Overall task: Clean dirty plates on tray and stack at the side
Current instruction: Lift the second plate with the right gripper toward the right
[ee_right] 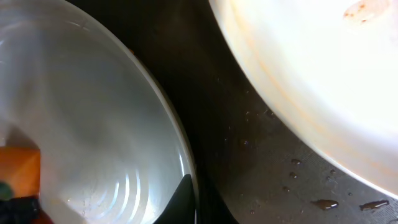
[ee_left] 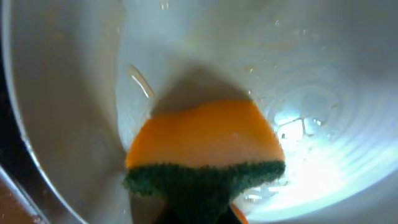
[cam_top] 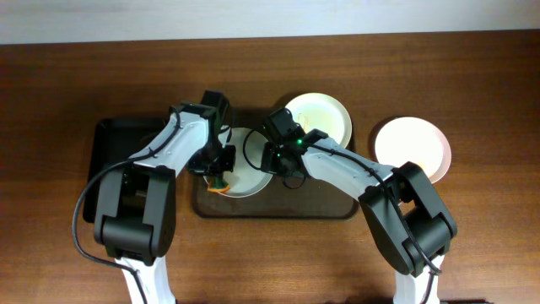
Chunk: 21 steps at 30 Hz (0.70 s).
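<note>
Overhead, a dark brown tray with rounded corners lies mid-frame on a brown wooden desk. Two pale round plates sit on it. The left plate is partly hidden by both arms, and the cream-tinted upper plate is at the tray's upper right. A third plate, white, rests on the desk right of the tray, apart from it. A black tray lies at frame left. The left hand is closed on an orange sponge at the left plate's lower left. The right hand sits at that plate's right rim. Bare wood runs along the lower and right edges.

From the left wrist, the sponge, orange with a dark green scouring edge, presses on the plate's wet, glossy white inside.

From the right wrist, the left plate fills the left side and the upper plate, faintly orange-smeared, the upper right. Wet tray floor with droplets shows between them. One dark fingertip lies at the left plate's rim; this hand is closed.
</note>
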Each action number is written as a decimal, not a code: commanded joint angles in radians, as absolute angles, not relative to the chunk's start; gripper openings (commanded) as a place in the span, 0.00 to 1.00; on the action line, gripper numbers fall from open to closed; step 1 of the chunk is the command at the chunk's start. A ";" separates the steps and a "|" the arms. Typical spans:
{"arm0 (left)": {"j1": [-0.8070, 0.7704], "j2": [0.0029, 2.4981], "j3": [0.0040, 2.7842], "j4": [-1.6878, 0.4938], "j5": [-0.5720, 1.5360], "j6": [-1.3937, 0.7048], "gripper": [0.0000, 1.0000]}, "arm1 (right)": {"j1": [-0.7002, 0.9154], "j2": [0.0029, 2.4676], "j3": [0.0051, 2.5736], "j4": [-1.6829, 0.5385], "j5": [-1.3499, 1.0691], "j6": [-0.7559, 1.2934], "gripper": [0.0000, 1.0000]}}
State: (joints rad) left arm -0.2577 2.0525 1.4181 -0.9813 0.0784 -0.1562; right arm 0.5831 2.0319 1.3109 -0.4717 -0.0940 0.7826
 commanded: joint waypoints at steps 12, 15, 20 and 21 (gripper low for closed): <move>-0.253 2.048 1.209 -0.614 -0.339 -0.144 0.00 | 0.574 2.051 1.294 -0.495 -0.041 0.775 0.04; -0.255 2.048 1.209 -0.397 -0.336 -0.140 0.00 | 0.574 2.051 1.294 -0.494 -0.040 0.775 0.04; -0.255 2.047 1.209 -0.353 -0.266 -0.140 0.00 | 0.574 2.051 1.294 -0.494 -0.039 0.775 0.04; -0.255 2.047 1.209 -0.432 -0.200 -0.140 0.00 | 0.574 2.051 1.294 -0.494 -0.039 0.775 0.04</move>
State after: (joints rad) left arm -0.2852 2.0048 1.2259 -0.3222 -0.2363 -0.1383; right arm 0.5835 2.0319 1.3128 -0.4534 -0.0875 0.8001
